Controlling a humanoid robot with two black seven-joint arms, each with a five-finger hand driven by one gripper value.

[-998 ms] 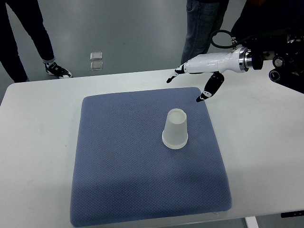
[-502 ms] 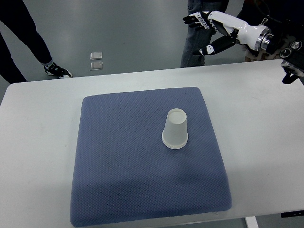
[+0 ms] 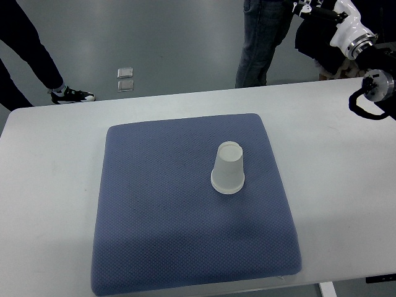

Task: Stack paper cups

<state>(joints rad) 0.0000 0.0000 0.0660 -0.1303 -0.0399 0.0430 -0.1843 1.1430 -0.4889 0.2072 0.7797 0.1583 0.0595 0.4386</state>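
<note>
While the right hand (image 3: 309, 8) sits high at the top right corner of the view, well apart from the work, only its wrist and a sliver of dark fingers show; whether those fingers are spread or curled cannot be told. No left arm appears anywhere along the left edge.

One white paper cup (image 3: 228, 168) stands upside down on the blue pad (image 3: 154, 216), a little right of the pad's middle and nearer its far edge. Its wide rim rests on the fabric and its closed base faces up toward the camera. The long axis is upright, with no visible tilt. Whether it is a single cup or several nested together cannot be resolved. No other loose cup is visible on the pad or on the white bench (image 3: 49, 185).

Assessment: the stack looks finished or close to it, with the hand clear of the cup. Should another cup be added, it ought to be carried mouth down, centred over the upturned base, axis held vertical, and lowered straight without side push, since a light cup on soft fabric would tip or slide easily. Release only once the rim has seated evenly.

Two people's legs (image 3: 260, 37) stand on the floor beyond the bench.
</note>
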